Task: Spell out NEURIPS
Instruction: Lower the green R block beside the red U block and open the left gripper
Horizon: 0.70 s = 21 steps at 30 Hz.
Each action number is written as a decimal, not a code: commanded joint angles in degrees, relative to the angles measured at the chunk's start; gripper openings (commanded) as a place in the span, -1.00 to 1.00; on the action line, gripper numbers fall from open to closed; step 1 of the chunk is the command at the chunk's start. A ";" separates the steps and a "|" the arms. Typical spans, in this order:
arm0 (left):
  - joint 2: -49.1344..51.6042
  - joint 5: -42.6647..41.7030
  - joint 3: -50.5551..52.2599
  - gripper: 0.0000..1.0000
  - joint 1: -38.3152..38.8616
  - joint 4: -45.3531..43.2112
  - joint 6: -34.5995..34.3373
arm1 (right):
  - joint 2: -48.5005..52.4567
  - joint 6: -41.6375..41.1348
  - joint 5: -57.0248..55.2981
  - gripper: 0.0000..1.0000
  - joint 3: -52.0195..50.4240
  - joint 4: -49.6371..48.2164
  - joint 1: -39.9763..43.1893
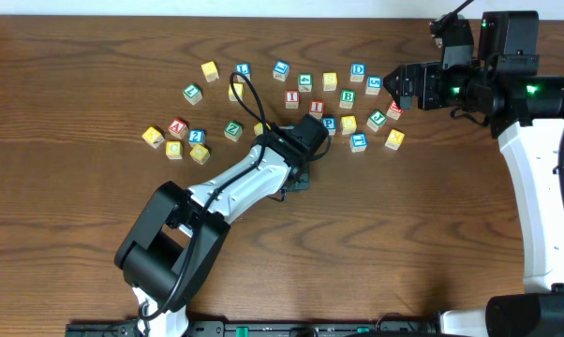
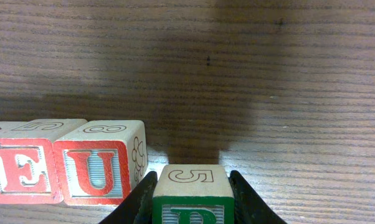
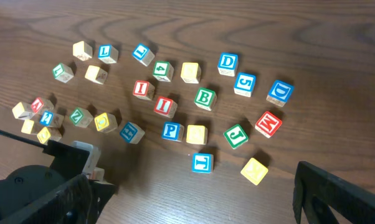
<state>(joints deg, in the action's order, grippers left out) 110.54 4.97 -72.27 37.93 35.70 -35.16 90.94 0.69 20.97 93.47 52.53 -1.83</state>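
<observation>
Soft top light, broad shadow point(image 2: 194, 81), pics sharp.

Matt brown worktop point(image 2: 268, 74), its wood grain finely ridged. Pale, smooth wooden blocks carry paint: red on the U cube point(image 2: 100, 165), green on the green cube point(image 2: 192, 186). Left gripper point(image 2: 192, 202): matt black plastic. Left arm point(image 1: 254, 178): glossy white plastic shell.

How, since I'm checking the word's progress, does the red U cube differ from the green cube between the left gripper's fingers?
The red U cube stands free in the row, against the E cube; the green cube sits clamped in the left gripper, apart from it. The red U cube's top shows 8, the green cube's 5. Both are wooden and upright.
</observation>
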 commanded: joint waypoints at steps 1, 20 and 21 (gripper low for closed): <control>1.03 1.73 0.70 -0.56 -0.24 -0.09 -1.22 | 0.15 0.68 0.37 0.98 -0.17 0.04 0.24; 2.75 2.93 0.96 -0.46 -0.24 -3.91 -0.52 | 0.15 0.66 0.37 0.98 -0.17 0.04 0.24; 2.86 3.13 0.96 -0.45 -0.24 -3.93 -0.52 | 0.15 0.68 0.37 0.99 -0.17 0.04 0.24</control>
<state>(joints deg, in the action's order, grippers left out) 112.44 6.42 -71.90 37.93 31.83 -35.81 90.94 0.69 20.99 93.47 52.53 -1.83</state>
